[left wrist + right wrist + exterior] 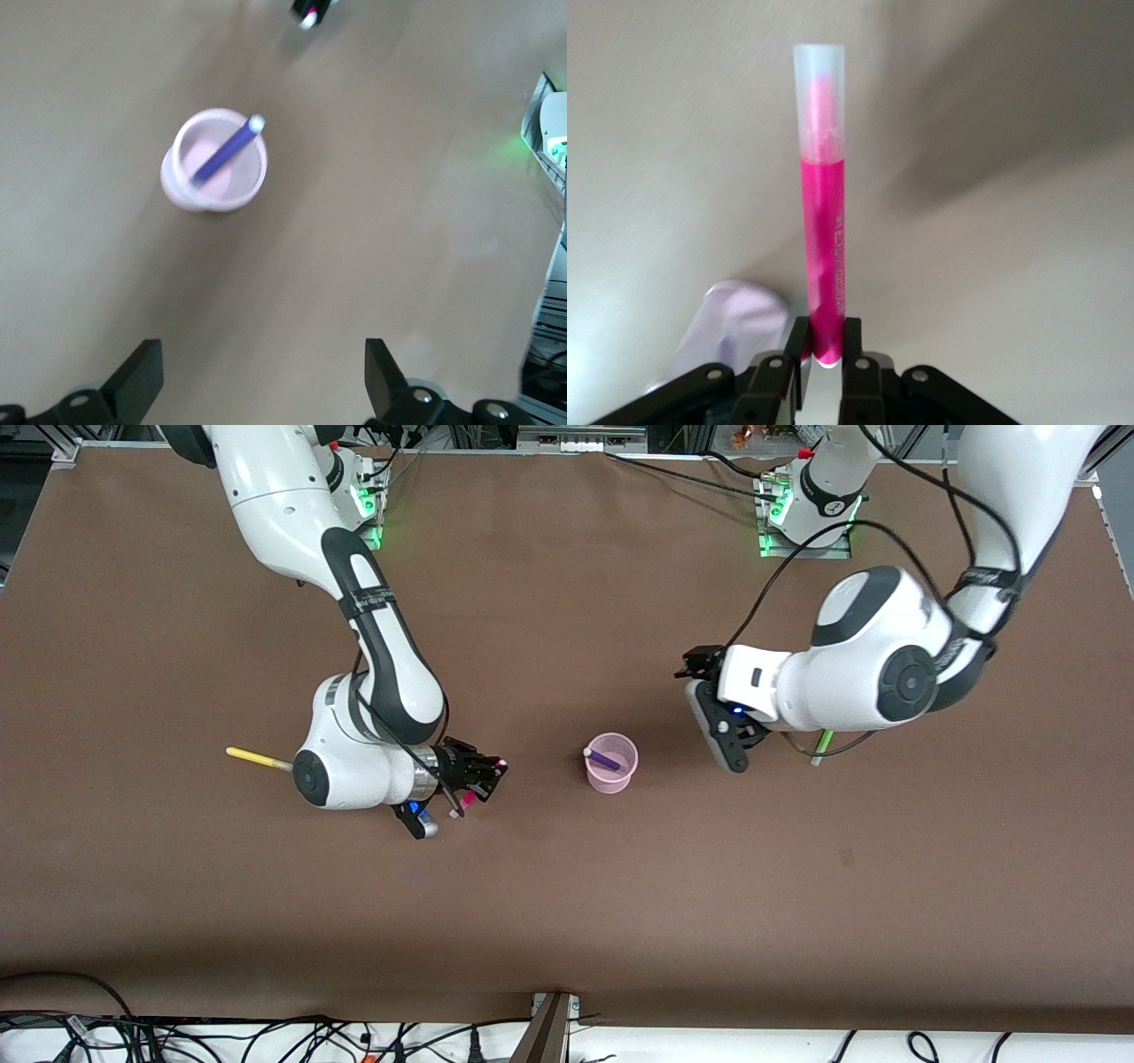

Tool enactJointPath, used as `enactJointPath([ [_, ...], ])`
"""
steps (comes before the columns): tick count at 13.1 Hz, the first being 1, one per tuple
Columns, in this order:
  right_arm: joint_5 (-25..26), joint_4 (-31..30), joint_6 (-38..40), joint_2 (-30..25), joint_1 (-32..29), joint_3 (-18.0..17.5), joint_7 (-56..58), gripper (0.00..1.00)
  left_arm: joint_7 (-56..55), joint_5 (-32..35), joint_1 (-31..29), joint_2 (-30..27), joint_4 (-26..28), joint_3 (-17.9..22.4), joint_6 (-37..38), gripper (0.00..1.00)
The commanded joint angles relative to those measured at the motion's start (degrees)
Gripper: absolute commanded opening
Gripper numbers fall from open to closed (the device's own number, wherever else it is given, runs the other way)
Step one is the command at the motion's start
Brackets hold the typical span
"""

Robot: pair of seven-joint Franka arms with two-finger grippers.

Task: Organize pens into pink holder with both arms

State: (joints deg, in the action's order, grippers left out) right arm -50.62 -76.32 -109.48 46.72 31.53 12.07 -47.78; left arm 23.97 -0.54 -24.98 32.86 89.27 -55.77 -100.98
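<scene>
Brown table [567,921]; holder [611,772]; yellow pen [257,758]

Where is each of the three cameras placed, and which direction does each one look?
Front view: high, across the table, facing both arms; right gripper holds the pink pen, left gripper is open above the table near the cup.
Left wrist view: looks down past its own open fingers at the cup with the blue pen.
Right wrist view: looks along its own fingers clamping the pink pen.
Shared: front and left wrist views both show the cup.
</scene>
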Motion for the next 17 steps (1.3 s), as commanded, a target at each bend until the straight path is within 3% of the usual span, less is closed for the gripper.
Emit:
enactJointPath([
  [1, -5.7, 4.4, 4.2, -0.1, -0.4, -0.6, -7.9, 0.00, -3.8, 6.8, -2.9, -3.4, -5.1, 1.0, 11.8, 1.00],
  [6, -24.8, 7.1, 4.2, -0.1, 0.4, -0.7, -16.4, 0.00, -4.5, 19.6, -8.4, -8.7, -11.1, 0.9, 27.7, 1.00],
  [9, -34.2, 7.2, -0.6, 0.3, 1.1, -3.2, -17.1, 0.00, -4.6, 23.7, -8.6, -9.7, -16.9, 2.8, 30.9, 1.00],
  [11, -35.8, 7.1, -6.2, 0.7, 1.3, -7.3, -16.8, 0.00, -5.0, 21.2, -6.7, -13.9, -17.2, 11.3, 28.4, 1.00],
  [13, -35.9, 6.6, -13.3, 1.3, 2.8, -10.6, -16.4, 0.00, -5.4, 14.9, -1.6, -18.6, -15.3, 21.2, 20.4, 1.00],
  [15, -37.1, 6.6, -18.7, 2.7, 4.9, -10.9, -16.0, 0.00, -5.4, 11.2, 4.1, -21.9, -12.8, 32.2, 17.7, 1.00],
  [17, -38.8, 7.0, -18.8, 3.6, 5.2, -10.9, -15.8, 0.00, -7.3, 5.7, 12.5, -24.5, -9.8, 44.0, 17.3, 1.00],
])
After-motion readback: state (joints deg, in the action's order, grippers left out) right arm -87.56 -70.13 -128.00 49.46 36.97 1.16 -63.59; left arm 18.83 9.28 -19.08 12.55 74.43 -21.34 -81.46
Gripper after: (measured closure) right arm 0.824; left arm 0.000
